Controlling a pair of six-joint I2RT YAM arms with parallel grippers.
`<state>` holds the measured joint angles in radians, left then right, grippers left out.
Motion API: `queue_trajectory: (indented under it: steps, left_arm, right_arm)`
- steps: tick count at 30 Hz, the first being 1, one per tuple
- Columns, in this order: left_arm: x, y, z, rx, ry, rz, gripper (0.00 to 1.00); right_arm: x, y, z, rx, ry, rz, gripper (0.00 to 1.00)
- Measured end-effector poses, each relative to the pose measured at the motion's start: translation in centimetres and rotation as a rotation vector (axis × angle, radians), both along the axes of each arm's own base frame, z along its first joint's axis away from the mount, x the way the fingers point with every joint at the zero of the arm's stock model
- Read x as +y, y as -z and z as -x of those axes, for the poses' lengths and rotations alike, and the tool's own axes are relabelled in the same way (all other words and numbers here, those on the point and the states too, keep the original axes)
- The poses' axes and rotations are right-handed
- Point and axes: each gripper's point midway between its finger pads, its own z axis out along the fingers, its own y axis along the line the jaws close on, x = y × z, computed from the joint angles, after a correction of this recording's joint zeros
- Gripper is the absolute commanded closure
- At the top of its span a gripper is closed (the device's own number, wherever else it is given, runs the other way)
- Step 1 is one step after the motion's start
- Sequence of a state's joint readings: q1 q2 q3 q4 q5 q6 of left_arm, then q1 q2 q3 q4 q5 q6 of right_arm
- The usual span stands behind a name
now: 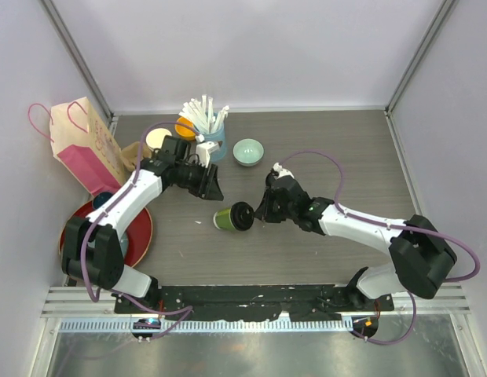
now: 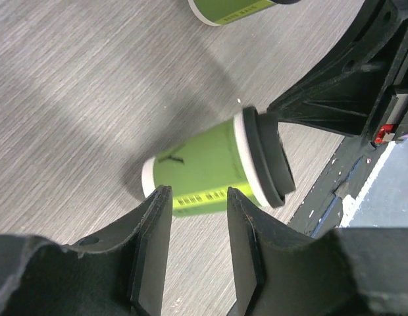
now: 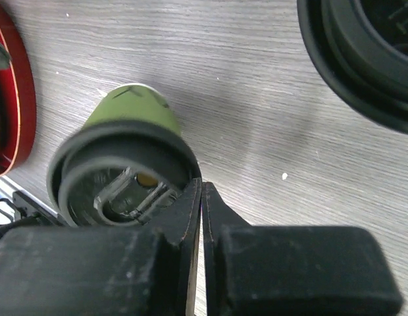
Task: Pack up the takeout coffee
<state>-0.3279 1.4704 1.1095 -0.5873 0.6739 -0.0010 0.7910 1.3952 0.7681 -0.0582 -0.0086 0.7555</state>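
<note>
One takeout coffee cup is tipped at a slant on the table, green, its black lid pointing right. My left gripper hangs just above its far side, open, with nothing between the fingers; in the left wrist view the cup shows beyond the gripper. My right gripper is shut, its tips against the rim of the lid. A second green cup lies close by, its lid near my right wrist. The top view hides it.
A pink and tan paper bag stands at the far left, with a red plate in front of it. A blue cup of white straws and a pale green bowl stand at the back.
</note>
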Motion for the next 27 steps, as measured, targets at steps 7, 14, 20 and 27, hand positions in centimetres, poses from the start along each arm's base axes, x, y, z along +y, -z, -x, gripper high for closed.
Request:
queue_trajectory:
  steps: [7, 14, 20, 27]
  left_arm:
    - [0.3, -0.2, -0.2, -0.008, 0.0, -0.003, 0.57]
    - [0.5, 1.0, 0.1, 0.006, 0.04, -0.028, 0.49]
    - [1.5, 2.7, 4.2, 0.048, 0.26, -0.078, 0.47]
    - [1.8, 1.6, 11.2, -0.013, 0.604, -0.097, 0.48]
  right_arm:
    - [0.6, -2.0, -0.4, -0.029, -0.042, 0.037, 0.86]
    - [1.8, -4.2, -0.8, -0.097, -0.096, 0.036, 0.64]
    - [-0.9, -1.2, 4.3, -0.114, -0.288, 0.074, 0.36]
    - [-0.9, -1.7, 13.4, -0.487, -0.714, -0.011, 0.39]
